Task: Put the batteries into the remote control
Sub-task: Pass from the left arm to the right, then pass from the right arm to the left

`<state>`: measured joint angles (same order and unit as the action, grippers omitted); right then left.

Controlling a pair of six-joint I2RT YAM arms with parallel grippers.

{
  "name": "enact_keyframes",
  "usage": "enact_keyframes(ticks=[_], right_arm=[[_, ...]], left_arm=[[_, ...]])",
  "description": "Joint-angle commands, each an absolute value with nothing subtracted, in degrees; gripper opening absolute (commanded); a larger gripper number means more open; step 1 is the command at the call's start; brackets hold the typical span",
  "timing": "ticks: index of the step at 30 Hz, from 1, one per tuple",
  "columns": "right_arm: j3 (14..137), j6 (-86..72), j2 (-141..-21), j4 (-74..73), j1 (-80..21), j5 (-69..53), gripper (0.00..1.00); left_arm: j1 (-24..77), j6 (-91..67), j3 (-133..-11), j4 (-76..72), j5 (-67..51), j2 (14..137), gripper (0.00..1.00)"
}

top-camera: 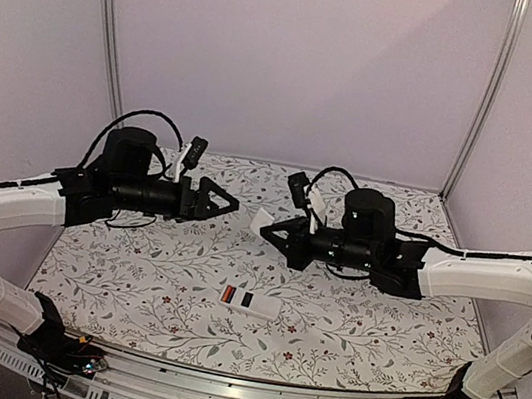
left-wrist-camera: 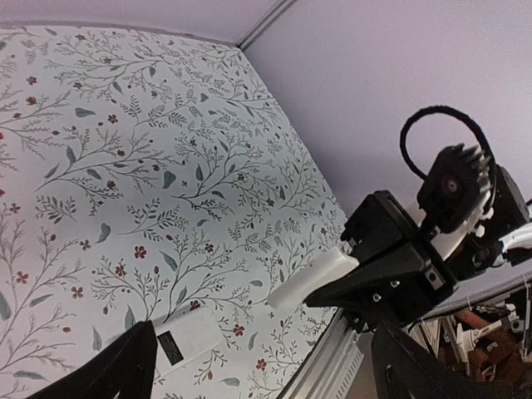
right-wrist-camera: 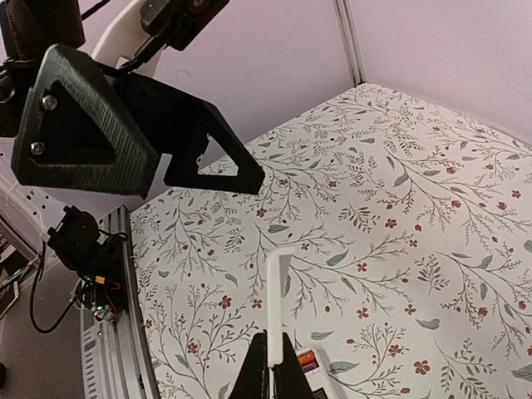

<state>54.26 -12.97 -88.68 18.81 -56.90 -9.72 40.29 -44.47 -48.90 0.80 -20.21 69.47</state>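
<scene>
Plain lilac walls (top-camera: 298, 63); floral tablecloth (top-camera: 374, 348); metal corner posts (top-camera: 111, 33).

- Light: soft, even, from overhead; walls (top-camera: 299, 53) carry a pale lilac cast.
- Shadows: faint, blurred-edged, on the patterned cloth (top-camera: 176, 317) beneath the arms (top-camera: 1, 208).
- Top view: slightly grainy; cloth print softened.
- Wrist views: straight lines bend toward the edges; left gripper fingers (left-wrist-camera: 116, 374) dark, featureless, out of focus.

— What is standing ahead of the left gripper (top-camera: 228, 202)?
— The right gripper (top-camera: 274, 231) is facing it, its thin white cover (top-camera: 262, 221) filling the gap. Beneath both, the remote control (top-camera: 251, 301) is lying; either side is offering free passage.
</scene>
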Motion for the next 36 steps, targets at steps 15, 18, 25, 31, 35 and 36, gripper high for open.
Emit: enact_keyframes(ticks=[15, 18, 25, 31, 35, 36], right_arm=[[56.2, -23.4, -90.1, 14.4, -54.6, -41.8, 0.00], [56.6, -24.7, -91.1, 14.5, -54.4, -43.0, 0.00], [56.3, -30.3, -92.2, 14.5, -53.4, -45.7, 0.00], [57.6, -34.9, -96.3, 15.6, -53.3, -49.9, 0.00], [58.2, -36.1, -98.1, 16.9, -53.3, -51.4, 0.00], [58.2, -36.3, -98.7, 17.3, -53.3, -51.9, 0.00]], left_arm=[[46.4, -18.0, -45.2, -1.4, -39.8, 70.8, 0.55], [48.5, -11.4, -47.3, 5.8, -36.7, 69.9, 0.73], [53.0, 14.6, -48.7, 20.6, -18.3, 60.1, 0.99], [59.2, 30.9, -48.5, 23.0, -9.8, 59.3, 1.00], [59.9, 35.7, -50.0, 23.1, -10.4, 63.1, 0.95], [60.0, 36.7, -50.4, 23.4, -10.2, 64.3, 0.94]])
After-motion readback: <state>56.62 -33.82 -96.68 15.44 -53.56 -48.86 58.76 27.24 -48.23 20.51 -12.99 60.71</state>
